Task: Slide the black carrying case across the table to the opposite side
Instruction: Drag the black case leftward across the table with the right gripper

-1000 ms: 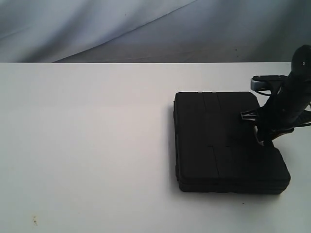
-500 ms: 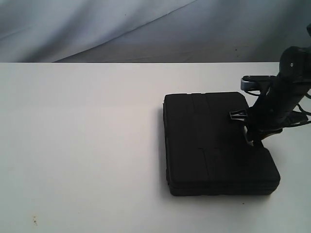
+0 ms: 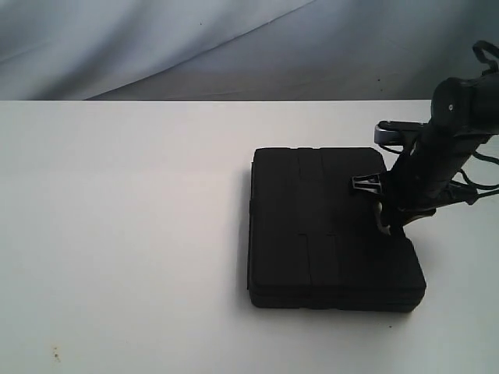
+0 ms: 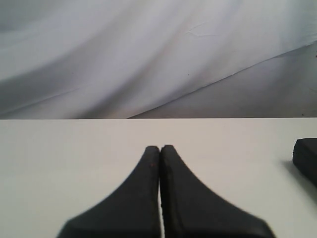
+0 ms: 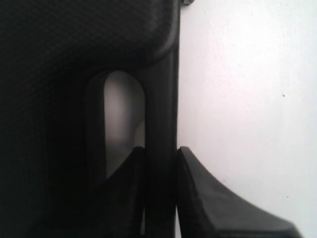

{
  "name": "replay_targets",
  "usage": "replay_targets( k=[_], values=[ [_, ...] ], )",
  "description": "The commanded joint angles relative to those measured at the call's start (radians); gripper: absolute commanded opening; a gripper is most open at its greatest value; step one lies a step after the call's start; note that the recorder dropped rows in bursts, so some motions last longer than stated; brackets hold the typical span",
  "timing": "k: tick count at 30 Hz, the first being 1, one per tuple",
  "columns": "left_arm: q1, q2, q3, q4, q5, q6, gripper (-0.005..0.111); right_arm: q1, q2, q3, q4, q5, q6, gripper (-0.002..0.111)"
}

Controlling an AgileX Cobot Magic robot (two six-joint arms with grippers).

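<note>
The case (image 3: 327, 226) is lying flat on the counter (image 3: 117, 234), toward four o'clock of its middle; the right gripper (image 3: 387, 224) is sitting at the case's three o'clock edge (fingers (image 5: 203, 198) straddling that edge).

1. No writing, label, brand, number or sign can be read on the case (image 3: 327, 234).
2. The worktop (image 3: 117, 234) bears no readable marks in any view.
</note>
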Motion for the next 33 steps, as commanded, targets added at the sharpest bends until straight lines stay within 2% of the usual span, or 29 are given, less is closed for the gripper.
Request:
replay_targets(
  k=[1,6,21,33],
  values=[
    [-0.002,-0.004,0.005,0.0,-0.009,0.0,0.0,0.021,0.005,-0.006,0.044,-0.035,0.033,0.0],
    [-0.002,-0.004,0.005,0.0,-0.009,0.0,0.0,0.046,0.02,-0.031,0.053,-0.016,0.042,0.0],
    [-0.002,-0.004,0.005,0.0,-0.009,0.0,0.0,0.196,0.171,-0.287,0.086,0.069,0.134,0.0],
    [-0.002,-0.004,0.005,0.0,-0.009,0.0,0.0,0.253,0.224,-0.321,0.157,0.017,0.195,0.0]
  ],
)
